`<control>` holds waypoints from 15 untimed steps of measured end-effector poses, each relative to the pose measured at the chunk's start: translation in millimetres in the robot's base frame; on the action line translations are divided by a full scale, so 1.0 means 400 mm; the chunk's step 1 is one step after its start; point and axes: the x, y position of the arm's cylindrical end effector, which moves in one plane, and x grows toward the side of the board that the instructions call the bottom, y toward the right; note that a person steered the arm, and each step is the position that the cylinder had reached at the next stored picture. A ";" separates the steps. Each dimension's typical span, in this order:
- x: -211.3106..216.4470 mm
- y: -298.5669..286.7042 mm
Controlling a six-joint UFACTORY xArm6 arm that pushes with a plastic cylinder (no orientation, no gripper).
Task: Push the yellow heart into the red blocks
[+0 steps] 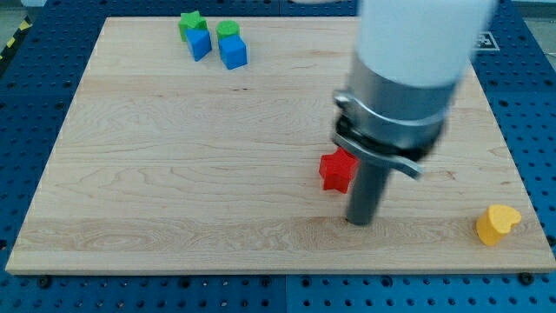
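Unpushed, the yellow heart (pixel 498 224) sits at the board's (pixel 174 174) bottom-right corner, well apart from the red block (pixel 337 170); my fingerless tip (pixel 359 221) stands beside red.

- Red blocks: one in view, a star-shaped red block (pixel 337 170); the arm hides part of the bench (pixel 174 174).
- Yellow blocks: one in view, the yellow heart (pixel 497 223).
- Blue blocks: two, the left blue block (pixel 200 43) and the right blue block (pixel 233 53).
- Green blocks: two, the left green block (pixel 190 23) and the right green block (pixel 228 30).
- Rods: one, ending in my tip (pixel 359 220).
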 end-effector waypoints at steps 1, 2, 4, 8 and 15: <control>0.089 0.195; 0.089 0.270; 0.086 0.549; 0.082 0.435; -0.055 0.292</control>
